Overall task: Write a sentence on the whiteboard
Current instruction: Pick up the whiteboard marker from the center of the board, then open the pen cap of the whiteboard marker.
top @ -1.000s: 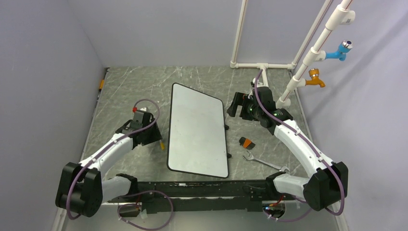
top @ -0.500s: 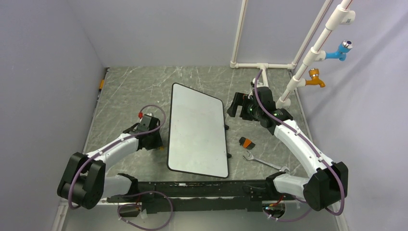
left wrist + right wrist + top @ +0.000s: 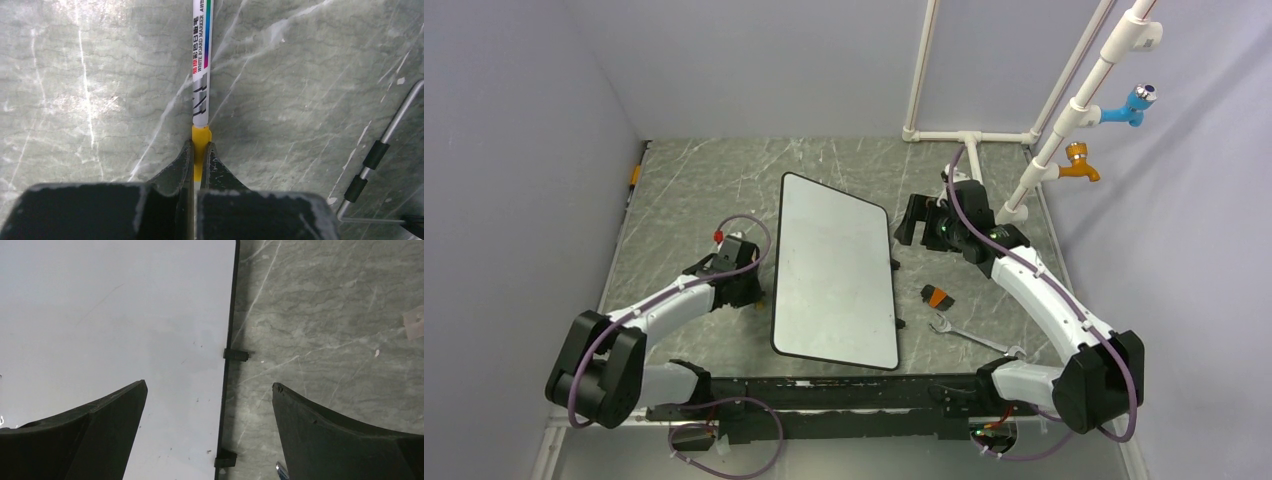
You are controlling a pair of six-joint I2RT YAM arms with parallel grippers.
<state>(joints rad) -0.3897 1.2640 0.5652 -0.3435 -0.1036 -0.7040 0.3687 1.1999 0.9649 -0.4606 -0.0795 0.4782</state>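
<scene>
The whiteboard [image 3: 834, 270] lies flat mid-table, white with a thin black rim; no sentence shows on its face. Left of its lower left edge, my left gripper [image 3: 749, 295] is low over the table. In the left wrist view the left gripper [image 3: 200, 146] is shut on the yellow end of a white whiteboard marker [image 3: 201, 75], which lies on the marble pointing away. My right gripper [image 3: 911, 218] hovers open at the board's right edge. In the right wrist view its wide-apart fingers [image 3: 100, 420] straddle the whiteboard's [image 3: 110, 315] rim with nothing between them.
An orange-and-black block [image 3: 937, 296] and a metal wrench [image 3: 974, 338] lie right of the board. White pipes [image 3: 1034, 180] with a blue tap [image 3: 1132, 105] and an orange tap [image 3: 1079, 165] stand at the back right. A thin metal rod with black sleeves [image 3: 380, 145] lies near the marker.
My left gripper has dropped toward the table beside the board and closed on the marker's yellow end. The right arm has barely moved and stays open.
</scene>
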